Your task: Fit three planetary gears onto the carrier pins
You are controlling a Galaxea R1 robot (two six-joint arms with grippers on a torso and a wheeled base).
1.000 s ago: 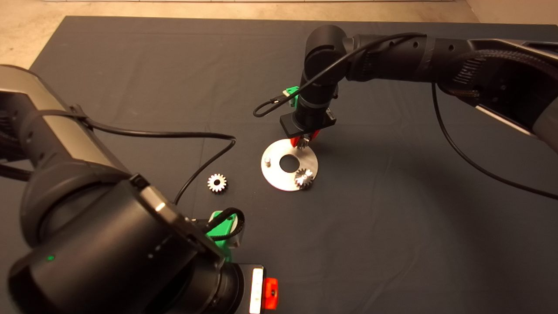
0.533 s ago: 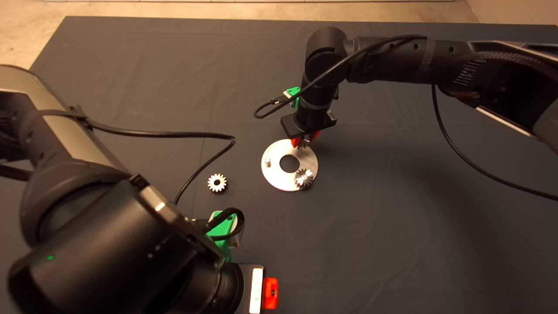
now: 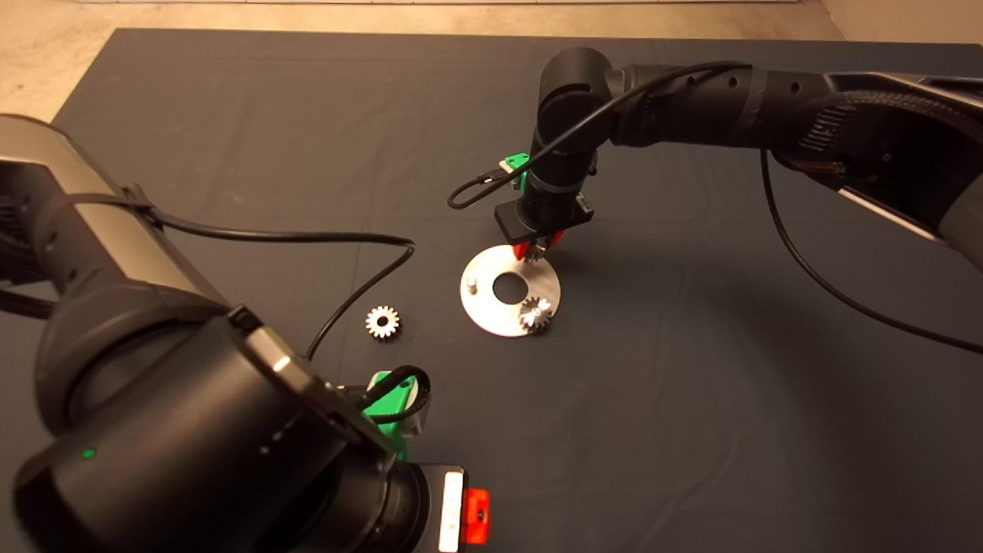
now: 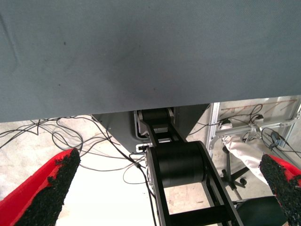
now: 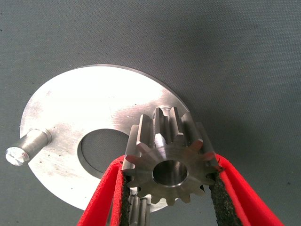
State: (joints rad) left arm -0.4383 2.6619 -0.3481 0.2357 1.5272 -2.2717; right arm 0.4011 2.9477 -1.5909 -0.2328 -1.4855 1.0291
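- In the head view, the right gripper (image 3: 535, 250) stood over the far edge of the silver disc (image 3: 491, 313), which lay flat on the dark mat (image 3: 691, 384) of the desk. Its red fingers pointed down and pinched a small gear, which was mostly hidden by the gripper in this view.
- A second gear (image 3: 536, 314) sat on the near right part of the disc. One bare carrier pin (image 3: 473, 285) stood upright on the left part of the disc.
- A third gear (image 3: 382, 322) lay on the mat to the left of the disc, apart from it.
- The left gripper (image 3: 395, 407) was at the near left, under its big black arm, away from the parts.
- In the left wrist view, the left gripper (image 4: 169, 188) had its fingers (image 4: 51, 188) spread wide with nothing between them. Beyond the mat edge I could see cables on the floor and a black frame.
- In the right wrist view, the right gripper (image 5: 170, 188) held the gear (image 5: 171, 157) between its black pads (image 5: 217, 195), one pad on each side of the teeth. The gear's centre hole was open. Behind it lay the disc (image 5: 94, 108), and the bare pin (image 5: 26, 146) stood at its rim. Part of another gear (image 5: 139, 212) showed just under the held one.
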